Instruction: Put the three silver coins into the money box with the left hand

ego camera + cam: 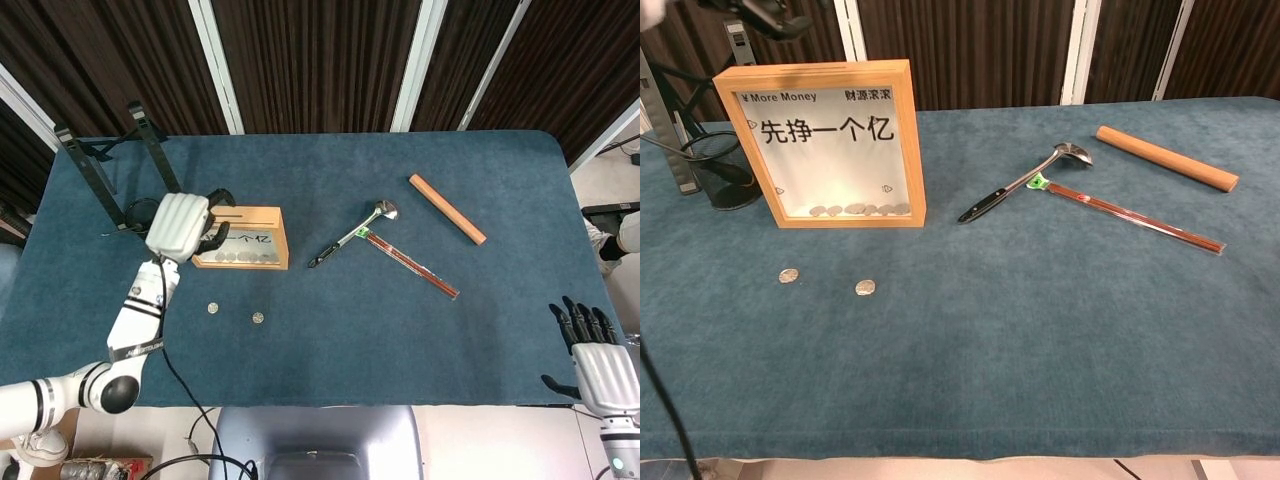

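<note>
Left hand (180, 224) is hovering over the box's (830, 150) left top edge, whether pinching a coin I cannot tell, so it should be aiming next for the two coins (789, 275) (866, 288) lying at the box's six o'clock.
</note>
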You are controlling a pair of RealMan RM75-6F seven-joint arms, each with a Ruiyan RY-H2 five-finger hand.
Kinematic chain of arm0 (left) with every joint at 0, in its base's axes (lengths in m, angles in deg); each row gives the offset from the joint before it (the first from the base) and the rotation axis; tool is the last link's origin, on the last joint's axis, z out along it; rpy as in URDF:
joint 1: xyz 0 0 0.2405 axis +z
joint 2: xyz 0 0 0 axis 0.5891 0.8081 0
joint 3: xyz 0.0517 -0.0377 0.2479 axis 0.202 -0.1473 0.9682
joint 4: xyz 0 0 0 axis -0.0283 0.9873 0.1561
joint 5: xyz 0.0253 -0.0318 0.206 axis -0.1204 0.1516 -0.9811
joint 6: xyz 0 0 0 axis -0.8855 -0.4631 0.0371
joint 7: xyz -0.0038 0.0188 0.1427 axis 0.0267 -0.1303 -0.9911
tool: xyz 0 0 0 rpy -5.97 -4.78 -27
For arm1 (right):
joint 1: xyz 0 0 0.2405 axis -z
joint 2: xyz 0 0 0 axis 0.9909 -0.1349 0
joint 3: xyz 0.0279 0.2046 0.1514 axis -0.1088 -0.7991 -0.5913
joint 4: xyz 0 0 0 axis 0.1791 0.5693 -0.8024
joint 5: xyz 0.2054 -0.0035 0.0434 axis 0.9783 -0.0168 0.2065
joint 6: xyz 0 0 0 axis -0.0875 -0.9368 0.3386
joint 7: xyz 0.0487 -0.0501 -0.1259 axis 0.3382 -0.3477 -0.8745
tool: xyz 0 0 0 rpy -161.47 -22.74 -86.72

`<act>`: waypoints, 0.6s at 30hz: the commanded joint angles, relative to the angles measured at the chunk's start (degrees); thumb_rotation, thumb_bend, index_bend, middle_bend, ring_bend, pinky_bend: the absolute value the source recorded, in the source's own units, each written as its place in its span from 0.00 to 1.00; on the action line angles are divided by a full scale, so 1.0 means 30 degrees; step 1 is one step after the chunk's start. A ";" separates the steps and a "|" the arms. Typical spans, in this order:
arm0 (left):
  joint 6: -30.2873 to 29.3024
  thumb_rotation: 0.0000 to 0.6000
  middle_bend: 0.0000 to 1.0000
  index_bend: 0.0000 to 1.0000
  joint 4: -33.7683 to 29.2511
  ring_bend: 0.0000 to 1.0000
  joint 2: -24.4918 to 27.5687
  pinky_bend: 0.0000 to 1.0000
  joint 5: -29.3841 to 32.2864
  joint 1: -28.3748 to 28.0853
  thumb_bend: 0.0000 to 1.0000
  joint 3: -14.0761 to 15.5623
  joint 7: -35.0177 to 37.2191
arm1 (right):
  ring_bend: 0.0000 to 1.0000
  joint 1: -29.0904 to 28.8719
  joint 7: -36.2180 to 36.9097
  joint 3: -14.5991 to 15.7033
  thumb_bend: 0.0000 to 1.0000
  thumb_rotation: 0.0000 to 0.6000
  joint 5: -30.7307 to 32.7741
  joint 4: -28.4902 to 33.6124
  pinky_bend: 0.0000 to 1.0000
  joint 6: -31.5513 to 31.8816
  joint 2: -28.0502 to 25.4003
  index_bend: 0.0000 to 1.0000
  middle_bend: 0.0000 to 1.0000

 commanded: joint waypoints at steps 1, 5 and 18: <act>-0.2956 1.00 1.00 0.40 -0.2038 1.00 0.0861 1.00 -0.4981 0.3255 0.42 0.2240 0.2911 | 0.00 -0.0001 -0.0088 0.0041 0.15 1.00 -0.0070 0.0009 0.00 0.0011 0.0056 0.00 0.00; -0.4538 1.00 1.00 0.41 -0.1225 1.00 0.0304 1.00 -0.8026 0.5692 0.43 0.4504 0.5483 | 0.00 -0.0067 -0.0358 0.0066 0.15 1.00 -0.0081 0.0023 0.00 -0.0101 0.0201 0.00 0.00; -0.2731 1.00 1.00 0.39 0.5887 1.00 -0.4398 1.00 -0.8586 0.8542 0.43 0.7091 0.8863 | 0.00 -0.0344 -0.1510 0.0243 0.15 1.00 -0.0089 0.0074 0.00 -0.0674 0.0749 0.00 0.00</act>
